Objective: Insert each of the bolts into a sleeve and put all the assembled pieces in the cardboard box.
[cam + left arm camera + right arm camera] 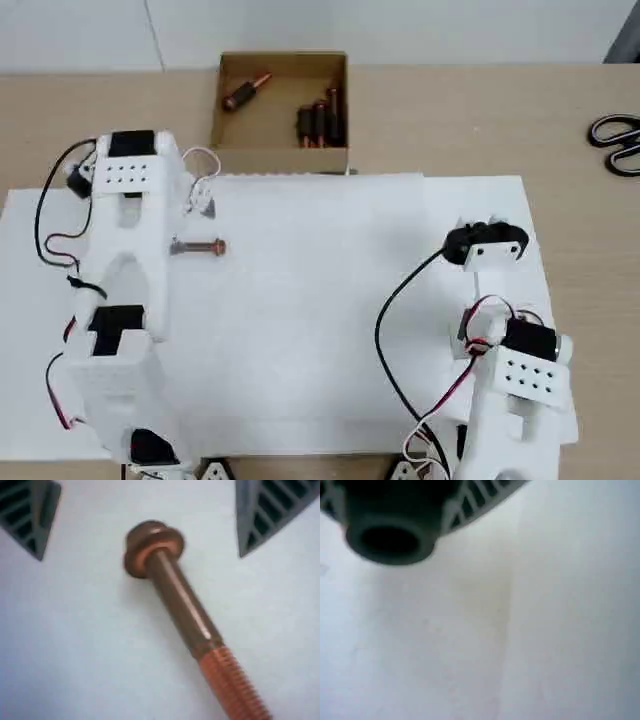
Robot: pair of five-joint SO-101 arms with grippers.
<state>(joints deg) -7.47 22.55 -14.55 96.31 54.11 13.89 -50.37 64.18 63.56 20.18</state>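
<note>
Cardboard box [283,158] holding several assembled pieces [320,122], left fingers [30,510] spread over bolt [172,597], right fingers [472,495] pinching sleeve [390,540]

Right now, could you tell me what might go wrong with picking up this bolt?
The bolt lies loose on the white sheet, and the open left claw straddles only its head end, so closing there might tilt it or roll it away. A crooked grip could make it hard to line up with the sleeve in the right claw.

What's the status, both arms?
Left tool open around bolt, flat on sheet. Right tool shut on sleeve, away from bolt. Nothing lies between them. Assembled pieces in cardboard box.
</note>
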